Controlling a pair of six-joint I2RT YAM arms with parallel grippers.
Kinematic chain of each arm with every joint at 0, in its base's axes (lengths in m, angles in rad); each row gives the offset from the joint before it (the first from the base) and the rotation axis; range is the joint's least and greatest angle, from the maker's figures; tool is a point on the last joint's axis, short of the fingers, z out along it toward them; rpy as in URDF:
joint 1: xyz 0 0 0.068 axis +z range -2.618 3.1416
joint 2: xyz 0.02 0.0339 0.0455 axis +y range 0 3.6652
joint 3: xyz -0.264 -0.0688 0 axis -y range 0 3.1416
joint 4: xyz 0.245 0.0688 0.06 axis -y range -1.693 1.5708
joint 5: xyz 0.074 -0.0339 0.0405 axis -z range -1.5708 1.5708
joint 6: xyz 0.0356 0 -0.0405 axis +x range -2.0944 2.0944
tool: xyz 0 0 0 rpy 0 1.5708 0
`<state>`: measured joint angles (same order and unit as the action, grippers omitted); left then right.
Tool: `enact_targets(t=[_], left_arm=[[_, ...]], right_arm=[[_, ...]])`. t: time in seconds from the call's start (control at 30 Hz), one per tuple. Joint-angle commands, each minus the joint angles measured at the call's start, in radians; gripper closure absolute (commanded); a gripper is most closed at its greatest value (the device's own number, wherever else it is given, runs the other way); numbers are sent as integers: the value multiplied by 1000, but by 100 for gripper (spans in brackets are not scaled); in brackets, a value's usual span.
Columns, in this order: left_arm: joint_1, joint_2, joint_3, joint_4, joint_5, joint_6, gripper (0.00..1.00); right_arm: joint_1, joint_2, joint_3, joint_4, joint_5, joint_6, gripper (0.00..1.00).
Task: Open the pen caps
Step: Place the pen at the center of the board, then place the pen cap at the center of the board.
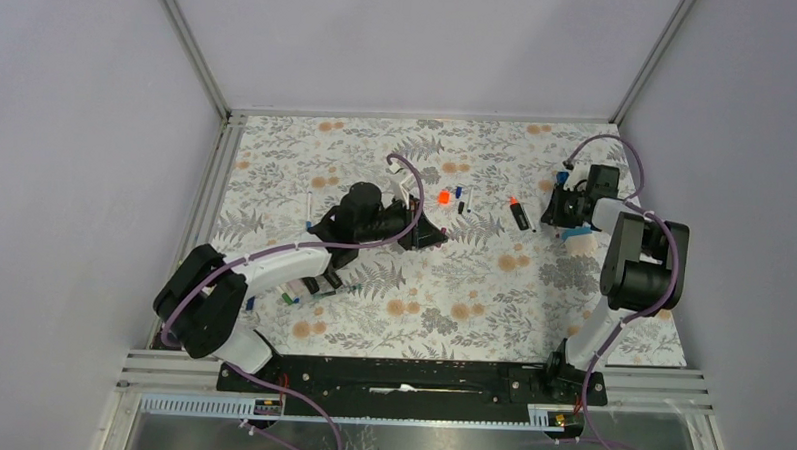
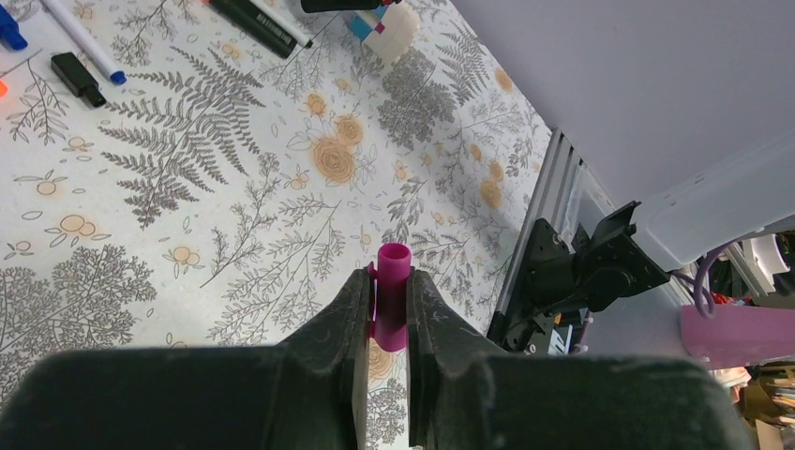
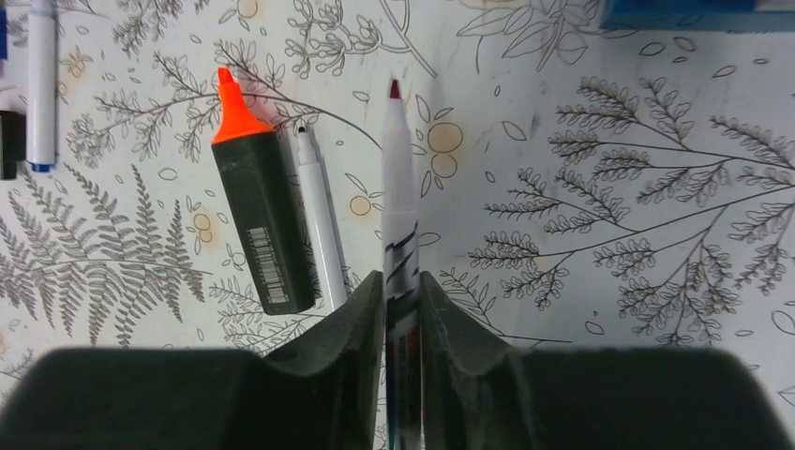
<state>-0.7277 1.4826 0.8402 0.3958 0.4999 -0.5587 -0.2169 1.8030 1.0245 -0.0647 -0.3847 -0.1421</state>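
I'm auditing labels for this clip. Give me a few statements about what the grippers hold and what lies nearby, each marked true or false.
1. The left gripper is closed on a pink cap. True.
2. The pen in the right gripper has its cap on. False: its dark red tip is bare.
3. The orange highlighter lies uncapped on the tablecloth. True.
4. The thin white pen lies on the far side of the held pen from the highlighter. False: it lies right beside the highlighter, between it and the held pen.
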Motion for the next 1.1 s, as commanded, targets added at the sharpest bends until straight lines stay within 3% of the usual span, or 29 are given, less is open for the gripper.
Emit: enact_targets(t=[0.0,0.13,0.3,0.53,0.77,0.9,1.07], left_arm=[[-2,15,25,42,-8,10,100],[-6,37,49,21,-11,10,100],[-29,76,97,-12,-22,10,100],[-87,188,269,-143,-143,56,97],[-123,419,569,-444,-405,44,97],[-130,580,753,-575,-519,20,96],[-129,789,1003,-714,-586,44,94]], right_arm=[[-1,17,26,-27,-60,-5,70],[-1,7,17,-37,-85,-1,62],[-1,-38,14,-38,-82,6,58],[-1,-235,-46,-50,-81,-16,47],[-15,-513,-153,-98,-268,-108,21],[-54,-611,-248,-13,-309,-59,18],[-99,-587,-231,-32,-371,-25,18]])
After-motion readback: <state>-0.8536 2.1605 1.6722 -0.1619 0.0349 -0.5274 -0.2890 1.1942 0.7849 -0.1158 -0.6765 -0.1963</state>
